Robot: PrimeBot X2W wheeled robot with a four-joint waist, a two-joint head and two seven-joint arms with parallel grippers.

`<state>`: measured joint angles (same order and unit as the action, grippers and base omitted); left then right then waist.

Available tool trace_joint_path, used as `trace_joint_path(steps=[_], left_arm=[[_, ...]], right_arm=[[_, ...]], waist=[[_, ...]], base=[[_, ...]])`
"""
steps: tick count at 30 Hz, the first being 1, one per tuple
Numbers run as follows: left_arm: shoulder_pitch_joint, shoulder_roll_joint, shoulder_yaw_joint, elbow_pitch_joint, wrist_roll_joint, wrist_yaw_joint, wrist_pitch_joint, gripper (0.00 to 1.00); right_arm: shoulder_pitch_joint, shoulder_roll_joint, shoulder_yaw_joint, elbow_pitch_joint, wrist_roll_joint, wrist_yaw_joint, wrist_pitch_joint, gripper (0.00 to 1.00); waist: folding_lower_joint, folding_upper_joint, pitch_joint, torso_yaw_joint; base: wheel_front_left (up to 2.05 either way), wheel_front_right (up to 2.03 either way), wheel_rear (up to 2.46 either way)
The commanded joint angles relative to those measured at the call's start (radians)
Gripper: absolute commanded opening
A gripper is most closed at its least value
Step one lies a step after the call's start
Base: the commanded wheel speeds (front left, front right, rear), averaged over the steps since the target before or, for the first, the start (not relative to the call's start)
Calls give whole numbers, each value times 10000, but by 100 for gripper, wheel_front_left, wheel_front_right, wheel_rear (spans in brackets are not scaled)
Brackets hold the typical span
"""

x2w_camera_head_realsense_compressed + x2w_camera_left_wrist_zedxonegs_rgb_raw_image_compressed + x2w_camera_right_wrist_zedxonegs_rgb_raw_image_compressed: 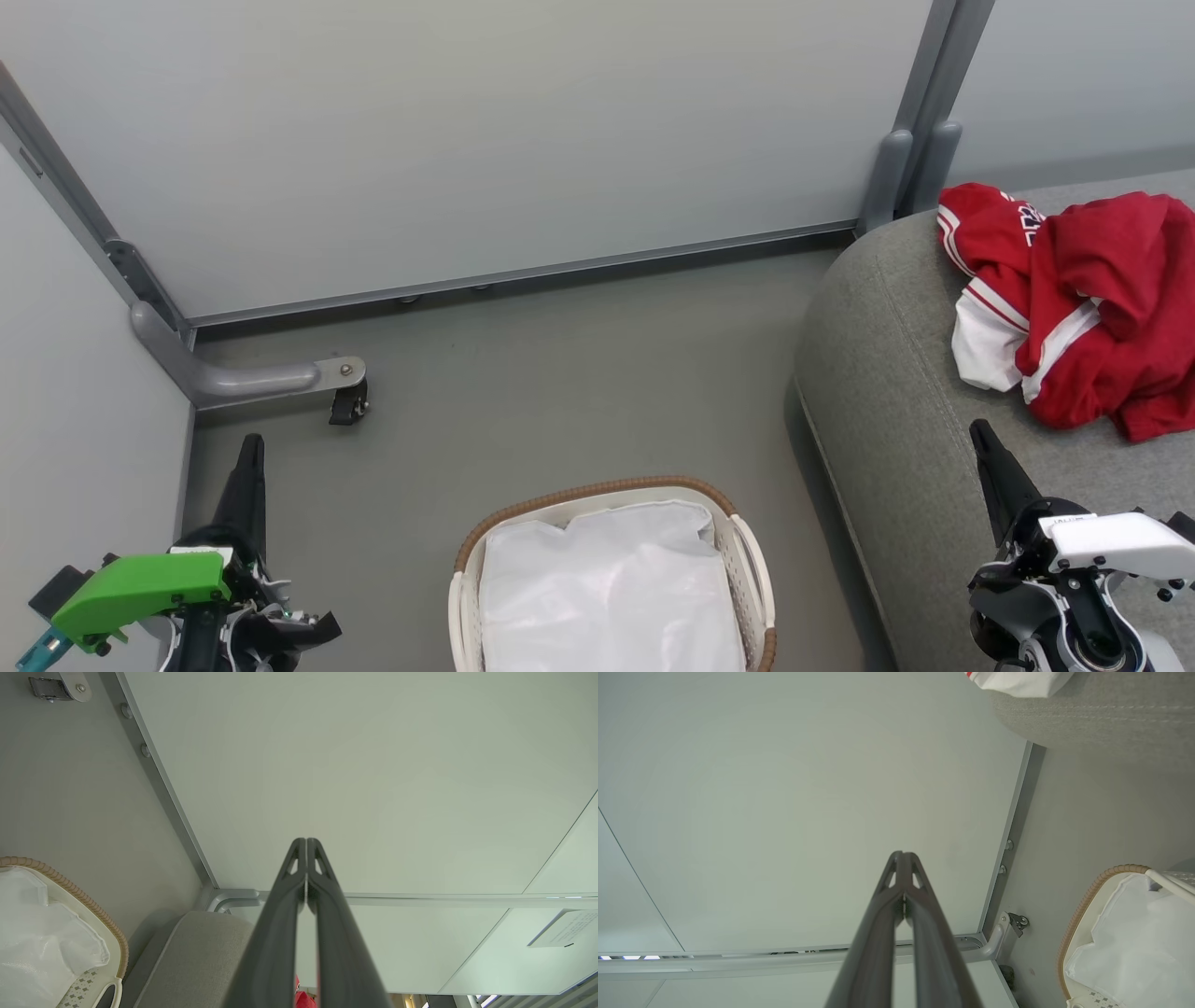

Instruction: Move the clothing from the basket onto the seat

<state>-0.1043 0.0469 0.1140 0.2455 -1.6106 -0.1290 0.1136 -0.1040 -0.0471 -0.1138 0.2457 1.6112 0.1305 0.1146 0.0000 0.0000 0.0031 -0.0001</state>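
Observation:
Two red garments, the clothing point(1083, 308), lie crumpled together on the grey seat point(896, 392) at the right; one has white sleeves and stripes. A white sleeve of the clothing point(1017, 681) shows at the top of the right wrist view. The white basket point(747, 551) with a brown woven rim stands on the floor at bottom centre, holding just a white liner sheet point(607, 588). My left gripper point(250, 448) is shut and empty at lower left, left of the basket. Over the seat's front part, my right gripper point(980, 434) is shut and empty, just below the clothing.
A pale partition wall point(467, 140) runs across the back, with a grey bracket foot and caster point(347, 401) on the floor at left. Another partition panel point(56, 420) closes the left side. Grey floor point(579, 373) lies between basket, wall and seat.

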Motion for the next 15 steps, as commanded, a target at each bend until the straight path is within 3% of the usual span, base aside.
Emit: trace_joint_path(steps=[1,15], left_arm=[[-94,62,21,-22,-43,-32,44,0],[-94,62,21,-21,-42,-32,43,0]], right_arm=[[-80,-59,-21,-35,34,2,28,0],[-79,-59,-20,-33,34,4,28,0]], waist=[[0,0,0,1],[0,0,0,1]], base=[[0,0,0],[0,0,0]])
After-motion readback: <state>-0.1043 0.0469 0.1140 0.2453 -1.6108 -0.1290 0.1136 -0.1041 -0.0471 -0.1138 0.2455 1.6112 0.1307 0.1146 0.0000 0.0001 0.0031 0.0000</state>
